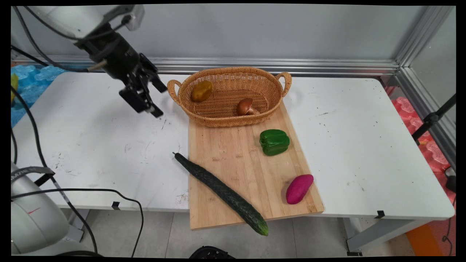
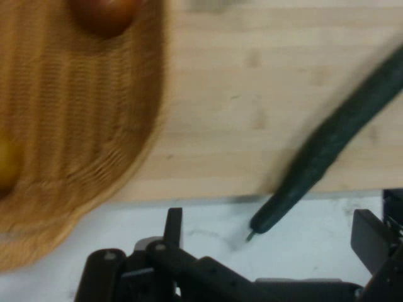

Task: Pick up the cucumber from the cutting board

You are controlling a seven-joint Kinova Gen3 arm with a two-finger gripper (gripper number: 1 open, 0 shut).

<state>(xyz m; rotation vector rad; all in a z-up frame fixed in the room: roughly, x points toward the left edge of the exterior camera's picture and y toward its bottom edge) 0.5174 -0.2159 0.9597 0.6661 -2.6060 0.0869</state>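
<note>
My black gripper (image 1: pixel 160 102) hangs open and empty above the white table (image 1: pixel 91 138), just left of a woven basket (image 1: pixel 233 122). The basket holds a yellow-brown potato (image 1: pixel 201 91) and a brown mushroom (image 1: pixel 245 106). A wooden cutting board (image 1: pixel 236 163) in front of it carries a green pepper (image 1: pixel 274 142), a purple sweet potato (image 1: pixel 299 189) and a long dark cucumber (image 1: pixel 220 193) lying diagonally, one tip on the table. In the hand view the gripper (image 2: pixel 271 221) is over the cucumber (image 2: pixel 334 145) tip, with the basket (image 2: pixel 75 157) at left and the board (image 2: pixel 252 94) beyond.
Black cables (image 1: pixel 91 191) hang over the table's near left edge. Blue packing material (image 1: pixel 31 82) lies off the table's left end and red material (image 1: pixel 429 145) off its right end, beside a black stand (image 1: pixel 433 118). A wall runs behind the table.
</note>
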